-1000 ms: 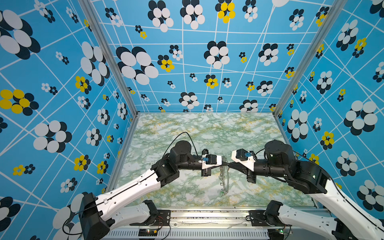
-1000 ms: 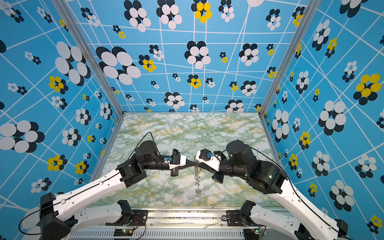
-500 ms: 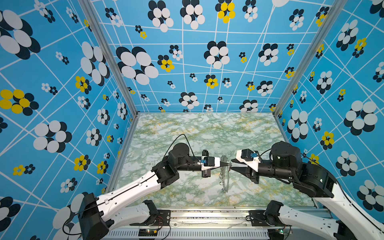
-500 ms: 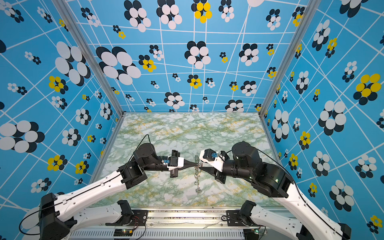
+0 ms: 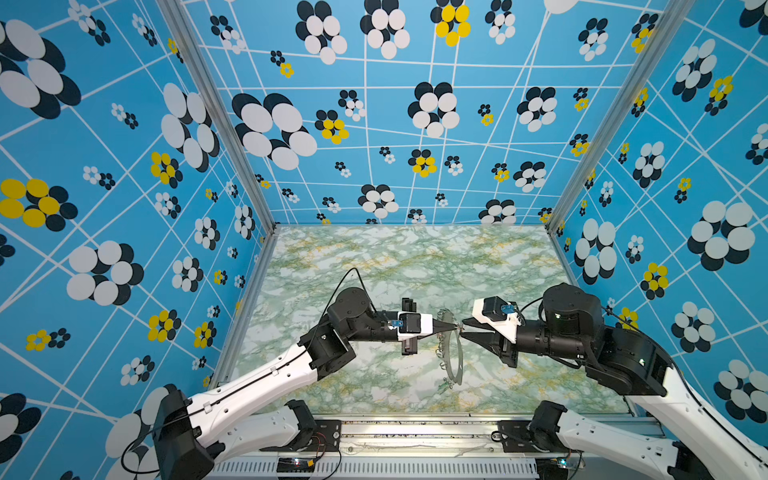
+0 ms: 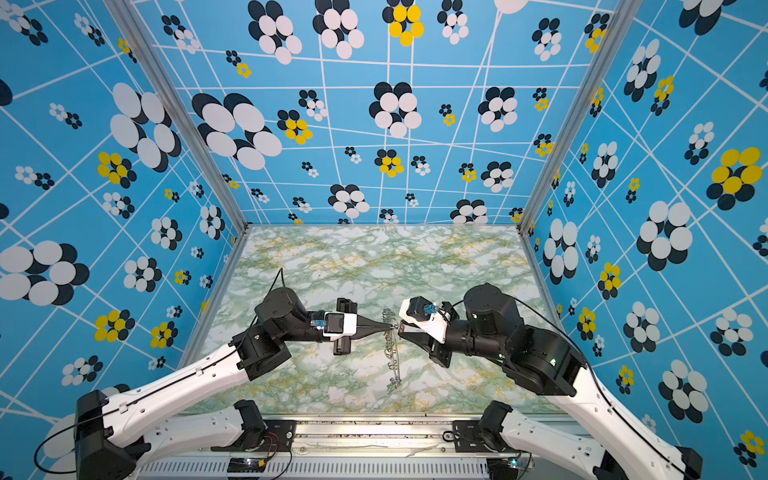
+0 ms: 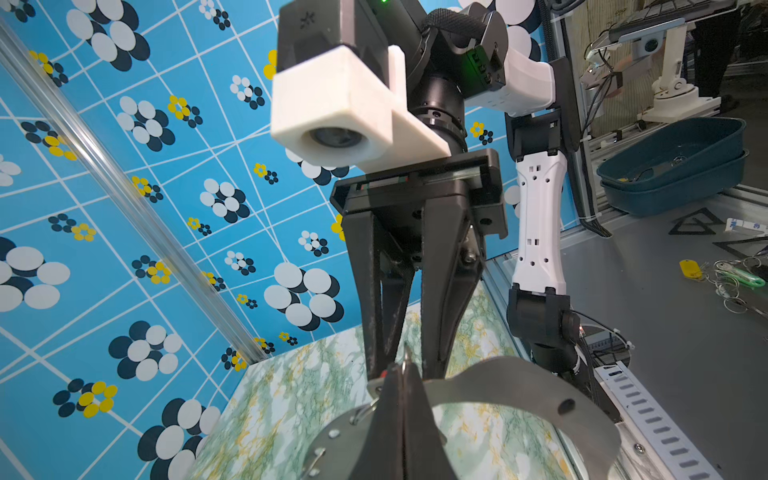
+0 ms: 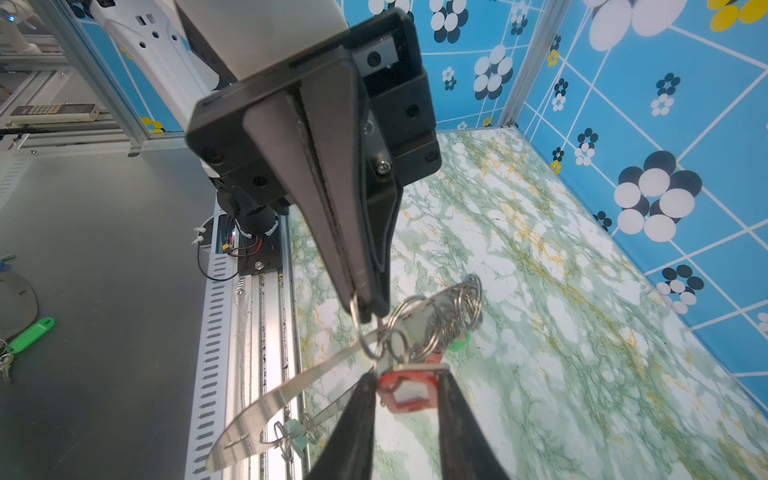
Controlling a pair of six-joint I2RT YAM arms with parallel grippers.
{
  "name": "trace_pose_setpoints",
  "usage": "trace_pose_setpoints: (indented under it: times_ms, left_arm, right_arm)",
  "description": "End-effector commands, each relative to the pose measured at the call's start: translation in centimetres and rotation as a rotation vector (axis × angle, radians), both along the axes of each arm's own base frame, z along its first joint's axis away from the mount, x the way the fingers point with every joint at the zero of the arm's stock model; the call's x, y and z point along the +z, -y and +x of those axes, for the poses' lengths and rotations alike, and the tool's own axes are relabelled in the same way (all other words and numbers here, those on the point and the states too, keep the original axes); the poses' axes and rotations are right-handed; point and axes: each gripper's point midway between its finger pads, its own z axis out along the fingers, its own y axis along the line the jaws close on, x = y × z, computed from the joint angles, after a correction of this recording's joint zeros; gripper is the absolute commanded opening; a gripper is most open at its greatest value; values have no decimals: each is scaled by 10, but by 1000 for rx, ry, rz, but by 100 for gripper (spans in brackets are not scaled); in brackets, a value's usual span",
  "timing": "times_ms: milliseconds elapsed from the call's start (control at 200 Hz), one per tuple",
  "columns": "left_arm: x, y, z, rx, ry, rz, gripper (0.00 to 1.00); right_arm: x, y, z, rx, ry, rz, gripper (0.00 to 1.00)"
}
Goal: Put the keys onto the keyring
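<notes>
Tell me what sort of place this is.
Probably a robotics lab test booth: a left arm and right arm mounted on an aluminium rail, a marble-print tabletop boxed in by flower-print panels, and stacked plastic bins outside it.

keyring (image 5: 451,353) edge-on in both top views, what hangs on it too small to tell, in the left wrist view its lower part cut off, its middle behind the jaws of the left gripper (image 7: 404,374), green tag (image 8: 459,343) mostly behind the keyring, teal tag (image 8: 297,434) blurred, unclear whether the jaws of the right gripper (image 8: 405,374) touch the red tag (image 8: 409,392)
</notes>
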Motion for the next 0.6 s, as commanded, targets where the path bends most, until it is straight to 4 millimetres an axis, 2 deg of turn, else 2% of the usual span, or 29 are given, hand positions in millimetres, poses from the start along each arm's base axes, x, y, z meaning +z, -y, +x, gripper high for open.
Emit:
trace_pose_setpoints:
  times_ms: [0, 105, 195, 285, 465, 595]
  left_arm:
    - [20, -7, -5, -19, 32, -69, 0]
    - [19, -6, -5, -21, 30, -69, 0]
    - [20, -6, -5, -22, 32, -73, 0]
    - [22, -6, -5, -24, 31, -79, 0]
    - [25, -6, -5, -28, 25, -101, 0]
    - [33, -9, -3, -24, 15, -149, 0]
  right_arm:
    - [8, -4, -3, 20, 13, 41, 27]
    - [10, -6, -5, 34, 14, 54, 31]
    - [8, -7, -5, 38, 10, 52, 18]
    - [10, -8, -6, 44, 9, 64, 16]
    - [6, -12, -6, 53, -2, 68, 0]
    - [0, -16, -6, 62, -27, 79, 0]
